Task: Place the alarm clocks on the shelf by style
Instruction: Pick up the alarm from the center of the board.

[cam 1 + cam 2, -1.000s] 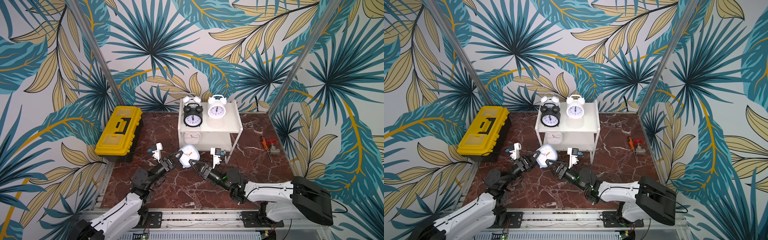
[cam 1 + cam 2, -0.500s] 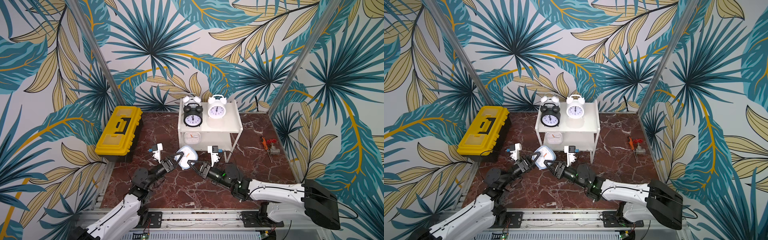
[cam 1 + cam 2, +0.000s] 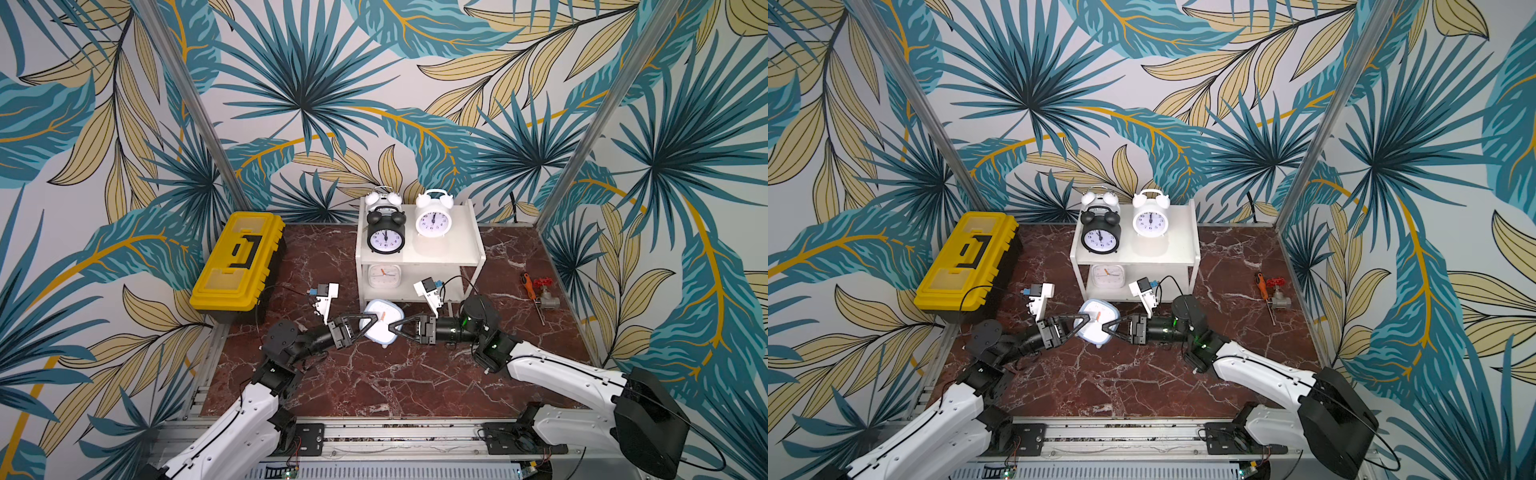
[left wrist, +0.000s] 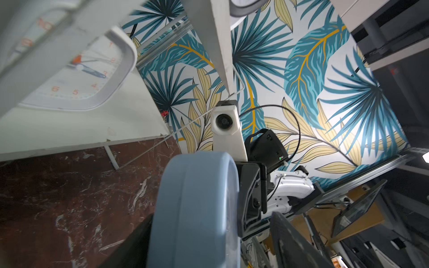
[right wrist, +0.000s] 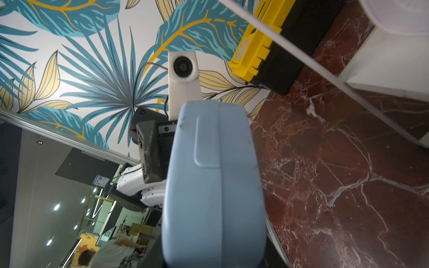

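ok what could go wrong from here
The light blue clock sits tilted between the left end effector and the right end effector; a badly timed release could drop it. The lower tier of the shelf is cramped and already holds the white square clock, so sliding it in might knock either.

Light blue clock (image 3: 381, 311) now taken by the right gripper (image 3: 394, 329)
A second ago only the left gripper (image 3: 370, 324) held it, with the right gripper just beside. Since then the right gripper has closed on the edge opposite the left gripper, and the left gripper's jaws have loosened, with a gap at the clock's face.
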Motion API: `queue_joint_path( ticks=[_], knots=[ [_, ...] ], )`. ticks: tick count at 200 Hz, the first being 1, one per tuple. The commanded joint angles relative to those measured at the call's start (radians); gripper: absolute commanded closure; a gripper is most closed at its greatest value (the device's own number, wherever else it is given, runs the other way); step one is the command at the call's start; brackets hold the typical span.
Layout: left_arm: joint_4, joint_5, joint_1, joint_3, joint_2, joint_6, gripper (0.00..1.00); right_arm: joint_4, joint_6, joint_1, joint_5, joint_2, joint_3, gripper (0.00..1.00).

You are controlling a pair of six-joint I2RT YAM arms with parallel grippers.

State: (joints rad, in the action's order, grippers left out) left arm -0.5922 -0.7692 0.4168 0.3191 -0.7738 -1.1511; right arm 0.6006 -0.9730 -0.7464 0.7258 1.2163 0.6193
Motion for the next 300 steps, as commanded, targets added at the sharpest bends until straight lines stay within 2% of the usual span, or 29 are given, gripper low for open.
queue_joint_path(
  ticks=[1,22,42,100,115,123,132,152,164,183,197,236,275,300],
  knots=[
    [-0.143,-0.074,-0.006,0.018,-0.013,-0.033,0.33,-0.039,0.045,0.016,0.13,-0.009,0.048,0.76],
    [-0.211,-0.032,-0.005,-0.012,0.008,-0.07,0.42,-0.064,0.05,0.036,0.139,-0.008,0.056,0.76],
    [-0.201,0.0,-0.005,-0.017,0.032,-0.069,0.5,-0.116,0.072,0.043,0.142,-0.003,0.074,0.76],
    [-0.274,0.095,-0.004,-0.063,0.052,-0.131,0.72,-0.102,0.06,0.045,0.087,-0.003,0.081,0.72],
    [-0.294,0.132,-0.005,-0.076,0.051,-0.142,0.76,-0.122,0.059,0.044,0.043,-0.011,0.081,0.61],
    [-0.297,0.153,-0.005,-0.083,0.05,-0.145,0.77,-0.134,0.059,0.043,0.007,-0.019,0.08,0.47],
    [-0.299,0.176,-0.006,-0.088,0.049,-0.146,0.78,-0.144,0.055,0.04,-0.045,-0.03,0.07,0.37],
    [-0.312,0.227,-0.005,-0.102,0.048,-0.152,0.78,-0.073,0.041,-0.009,-0.188,-0.065,0.013,0.29],
    [-0.322,0.246,-0.003,-0.106,0.042,-0.155,0.78,-0.016,0.037,-0.051,-0.318,-0.087,-0.032,0.26],
    [-0.349,0.265,-0.004,-0.119,0.027,-0.173,0.78,0.117,0.027,-0.148,-0.491,-0.099,-0.099,0.26],
    [-0.397,0.274,-0.004,-0.138,0.01,-0.197,0.78,0.233,0.005,-0.171,-0.551,-0.087,-0.136,0.26],
    [-0.462,0.253,-0.003,-0.153,-0.028,-0.231,0.79,0.243,-0.001,-0.173,-0.506,-0.041,-0.09,0.27],
    [-0.475,0.261,0.0,-0.159,-0.032,-0.236,0.78,0.242,0.006,-0.173,-0.51,-0.036,-0.074,0.35],
    [-0.47,0.237,0.002,-0.147,-0.042,-0.236,0.78,0.206,0.011,-0.174,-0.504,-0.031,-0.062,0.36]
  ],
)
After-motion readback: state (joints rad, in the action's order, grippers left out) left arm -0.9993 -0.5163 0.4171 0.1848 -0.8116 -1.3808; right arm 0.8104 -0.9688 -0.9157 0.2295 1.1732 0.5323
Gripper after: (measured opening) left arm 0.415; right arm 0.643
